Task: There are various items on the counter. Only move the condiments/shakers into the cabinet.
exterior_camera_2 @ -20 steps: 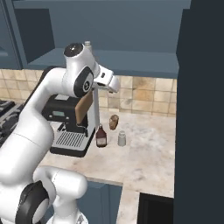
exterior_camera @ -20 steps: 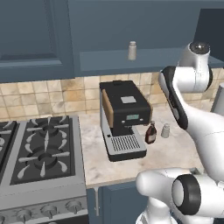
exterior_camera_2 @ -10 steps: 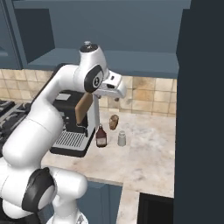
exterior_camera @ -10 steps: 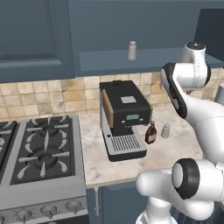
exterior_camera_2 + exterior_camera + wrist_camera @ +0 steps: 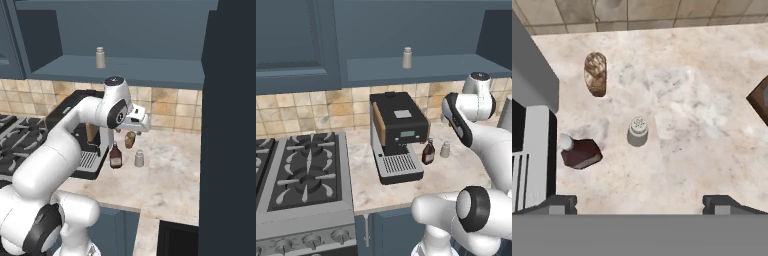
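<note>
One pale shaker [image 5: 407, 57] [image 5: 100, 57] stands on the shelf floor of the dark blue cabinet [image 5: 446, 65] [image 5: 150, 71]. A second pale shaker [image 5: 445, 149] [image 5: 139, 158] [image 5: 638, 130] stands on the beige counter [image 5: 456, 172] [image 5: 702, 140], beside the dark brown-red bottle [image 5: 428, 152] [image 5: 115, 156] [image 5: 580, 152]. My gripper [image 5: 641, 206] [image 5: 135, 123] hangs open above the counter, looking down on the counter shaker, which sits between the two fingertips and well below them. Nothing is held.
The black-and-silver coffee machine [image 5: 398, 135] [image 5: 85, 150] stands left of the bottle. A small brown textured item [image 5: 595, 73] [image 5: 130, 139] lies near the tiled wall. A tall grey cylinder [image 5: 506, 112] stands at the far right. The stove [image 5: 301, 172] is to the left.
The hand has come down from near the cabinet shelf to above the counter, over the shaker and bottle. The jaws stay open. The items have not moved.
</note>
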Available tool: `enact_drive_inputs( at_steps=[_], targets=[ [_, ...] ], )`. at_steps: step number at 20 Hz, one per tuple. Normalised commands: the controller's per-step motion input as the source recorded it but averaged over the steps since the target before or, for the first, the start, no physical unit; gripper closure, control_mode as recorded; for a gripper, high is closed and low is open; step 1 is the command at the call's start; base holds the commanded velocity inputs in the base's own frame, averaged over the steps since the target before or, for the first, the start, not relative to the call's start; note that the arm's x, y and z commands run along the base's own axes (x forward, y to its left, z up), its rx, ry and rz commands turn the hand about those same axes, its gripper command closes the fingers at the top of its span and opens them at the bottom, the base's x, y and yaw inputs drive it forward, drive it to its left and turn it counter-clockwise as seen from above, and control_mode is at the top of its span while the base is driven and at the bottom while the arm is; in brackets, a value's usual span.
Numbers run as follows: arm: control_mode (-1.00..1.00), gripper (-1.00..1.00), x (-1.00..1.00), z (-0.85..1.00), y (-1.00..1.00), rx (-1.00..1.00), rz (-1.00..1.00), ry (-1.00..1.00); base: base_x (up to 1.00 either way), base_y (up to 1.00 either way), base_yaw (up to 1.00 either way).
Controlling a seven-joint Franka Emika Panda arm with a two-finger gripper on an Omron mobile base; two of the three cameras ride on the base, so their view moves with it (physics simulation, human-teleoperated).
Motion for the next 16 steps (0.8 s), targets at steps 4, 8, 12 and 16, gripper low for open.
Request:
enact_drive_inputs(
  at_steps=[4, 8, 12, 16],
  targets=[
    [-1.00, -1.00, -0.01, -0.47, -0.15, 0.00, 0.06, -0.02, 0.00, 0.00, 0.00],
    [-1.00, -1.00, 0.00, -0.38, -0.09, 0.00, 0.05, -0.07, 0.00, 0.00, 0.00],
    [-1.00, -1.00, 0.00, -0.29, -0.11, 0.01, 0.04, -0.08, 0.00, 0.00, 0.00],
    [-1.00, -1.00, 0.00, -0.23, -0.08, 0.00, 0.04, -0.08, 0.00, 0.00, 0.00]
  ],
)
